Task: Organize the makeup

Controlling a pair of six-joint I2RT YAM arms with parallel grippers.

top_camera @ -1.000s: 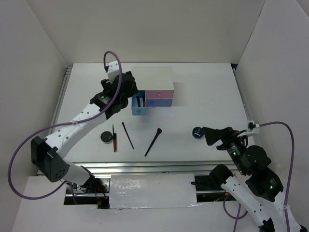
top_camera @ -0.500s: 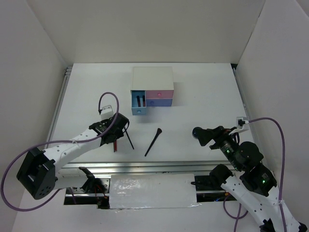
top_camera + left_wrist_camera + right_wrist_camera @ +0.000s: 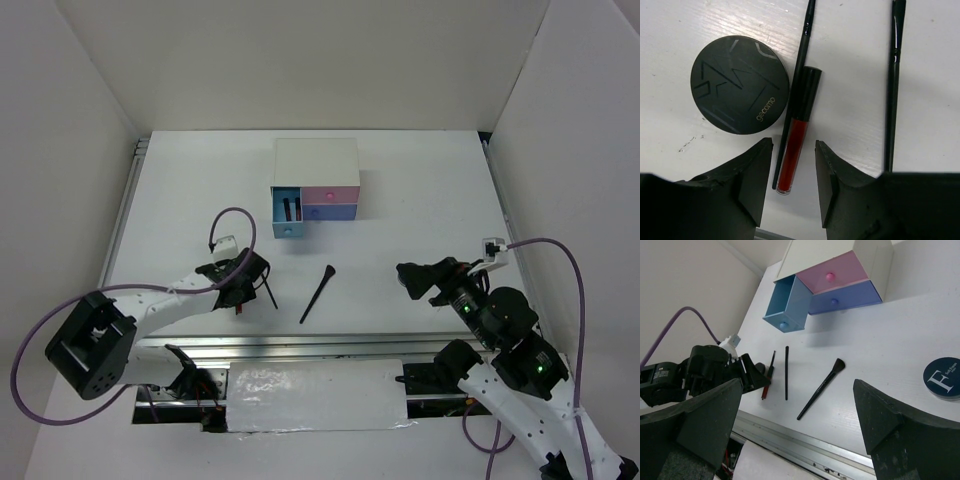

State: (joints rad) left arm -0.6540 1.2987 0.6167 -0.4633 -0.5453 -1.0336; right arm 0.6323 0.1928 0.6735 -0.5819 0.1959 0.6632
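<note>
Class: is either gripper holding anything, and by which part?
Nothing is held yet. The left gripper has its jaws straddling the red end of the lip gloss tube without touching it; the right gripper is open and empty.

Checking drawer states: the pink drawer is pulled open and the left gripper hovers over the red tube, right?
No: the pink drawer is shut; the light-blue drawer is the open one, per the right wrist view. The left gripper does hover over the red tube.
</note>
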